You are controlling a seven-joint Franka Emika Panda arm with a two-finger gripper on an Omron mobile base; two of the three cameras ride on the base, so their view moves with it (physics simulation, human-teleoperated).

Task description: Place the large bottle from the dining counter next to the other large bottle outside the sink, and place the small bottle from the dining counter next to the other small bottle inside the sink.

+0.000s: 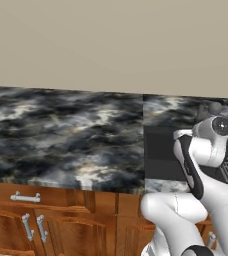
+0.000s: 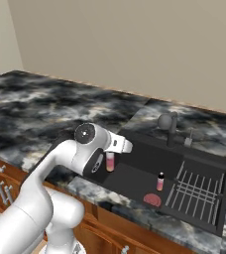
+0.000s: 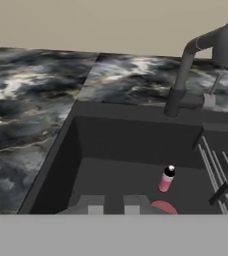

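- The step in hand looks like putting the small bottle from the dining counter [image 2: 110, 161] into the sink [image 2: 135, 179].
- In the right base view the gripper [image 2: 108, 159] hangs over the left part of the sink. Its fingers are pressed close together, pinching the small pink bottle.
- That bottle hangs upright, its long way running up and down. I cannot see its cap, so I cannot tell which end is up.
- The other small bottle [image 3: 166, 179] stands on the sink floor near the metal rack [image 3: 221, 172]. Its dark cap points up and it leans a little in the hand view.
- A flat red thing [image 2: 152, 199] lies just beside it.
- Next, I think the arm must go across toward the standing bottle, go down, and let go gently so the held one stays standing.
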